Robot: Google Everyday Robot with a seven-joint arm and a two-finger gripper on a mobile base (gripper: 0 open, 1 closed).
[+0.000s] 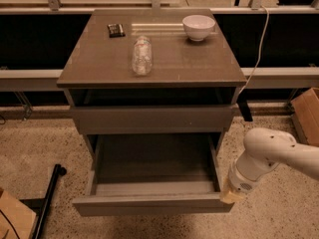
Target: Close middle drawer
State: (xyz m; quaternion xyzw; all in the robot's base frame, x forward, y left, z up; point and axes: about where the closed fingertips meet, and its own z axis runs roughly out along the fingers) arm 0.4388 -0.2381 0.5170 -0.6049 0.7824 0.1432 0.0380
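Note:
The middle drawer (152, 203) is pulled far out of the grey-brown cabinet (99, 59), and its inside is bare. Its plain front panel faces the camera low in the view. Above it sits the top drawer (152, 118) with the taller front panel, pushed in. The lowest drawer is hidden under the open one. My gripper (229, 195) is at the end of the white arm (266, 153), right by the right front corner of the open drawer's panel. Whether it touches the panel does not show.
On the cabinet top lie a clear plastic bottle (141, 56), a white bowl (198, 26) and a small dark packet (116, 30). A cardboard box (306, 113) stands on the floor at right, a black bar (49, 195) at left, and a white cable (256, 54) hangs behind.

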